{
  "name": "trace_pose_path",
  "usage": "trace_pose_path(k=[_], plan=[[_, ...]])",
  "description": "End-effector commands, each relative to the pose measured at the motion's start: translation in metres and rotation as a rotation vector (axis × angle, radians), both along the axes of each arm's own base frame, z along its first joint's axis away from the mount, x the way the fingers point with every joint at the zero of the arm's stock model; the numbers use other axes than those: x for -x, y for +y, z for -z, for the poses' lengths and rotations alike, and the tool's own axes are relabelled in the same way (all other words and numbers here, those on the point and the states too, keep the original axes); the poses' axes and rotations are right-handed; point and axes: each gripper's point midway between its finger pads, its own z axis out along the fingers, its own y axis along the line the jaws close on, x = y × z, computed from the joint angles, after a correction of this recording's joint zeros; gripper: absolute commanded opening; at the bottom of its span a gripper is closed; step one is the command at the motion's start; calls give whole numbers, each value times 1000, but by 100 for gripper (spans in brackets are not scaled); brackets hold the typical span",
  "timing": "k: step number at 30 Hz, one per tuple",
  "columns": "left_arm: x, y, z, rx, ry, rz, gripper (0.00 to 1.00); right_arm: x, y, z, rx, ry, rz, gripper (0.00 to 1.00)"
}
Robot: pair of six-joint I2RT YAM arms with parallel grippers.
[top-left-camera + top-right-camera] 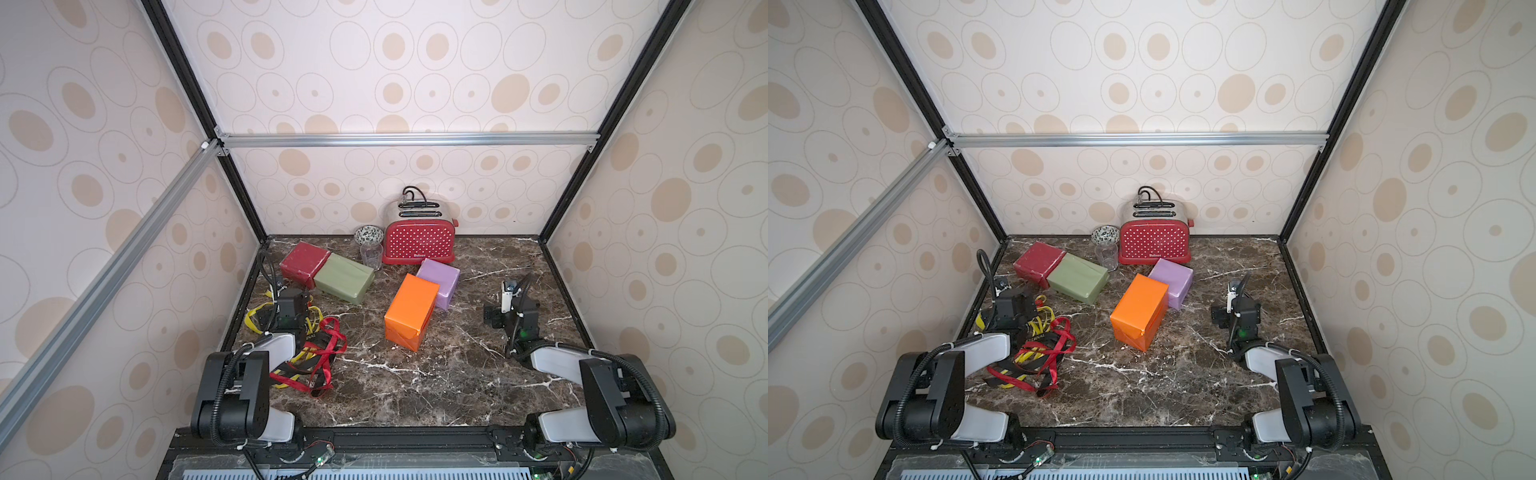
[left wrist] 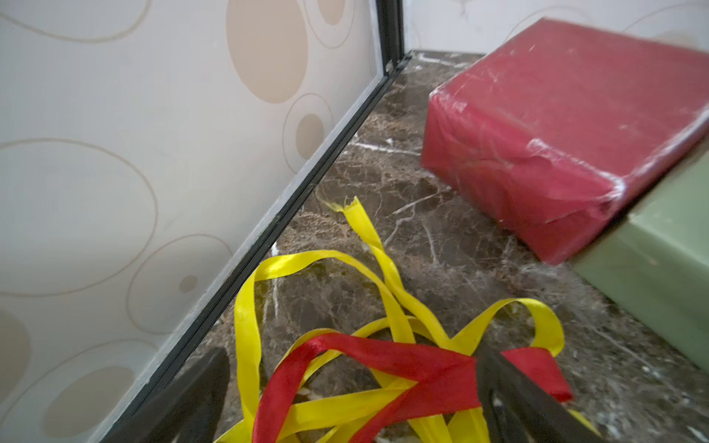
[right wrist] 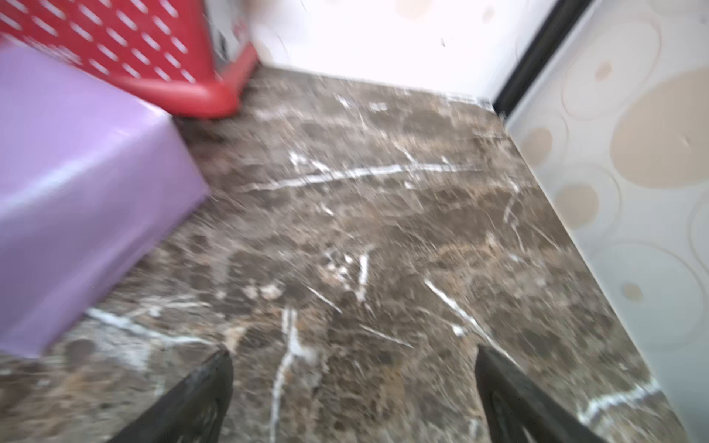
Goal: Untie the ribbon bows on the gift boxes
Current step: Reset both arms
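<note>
Ribbons: we see red, yellow and black ribbons (image 1: 309, 353) off the boxes, in one loose tangle on the worktop (image 1: 436, 374) by the left wall.
Boxes: the dark red box (image 1: 303, 262) touches the green box (image 1: 345, 278), and the orange box (image 1: 409, 311) touches the purple box (image 1: 440, 282). All four are bare.
Left fingers (image 2: 192, 399): spread wide and gripping nothing, low over the tangle.
Right fingers (image 3: 192, 402): spread and empty over bare worktop, beside the purple box.
Handling: we judge the satin light, limp and slippery. We would pinch a free tail end, since a loop would drag the whole tangle.
Progress: we judge no bow is left tied.
</note>
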Motion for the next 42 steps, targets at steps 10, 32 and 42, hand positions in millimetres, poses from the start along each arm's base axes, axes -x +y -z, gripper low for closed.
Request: trace_pose_path(k=[10, 32, 42], plan=[[-22, -44, -2, -82, -129, 235, 99, -8, 1, 3, -14, -105, 3, 100], [-28, -36, -1, -20, -125, 242, 99, -23, -12, 10, -94, -13, 28, 100], [-28, -37, -1, -19, -125, 244, 99, -23, -13, 11, -94, -11, 28, 100]])
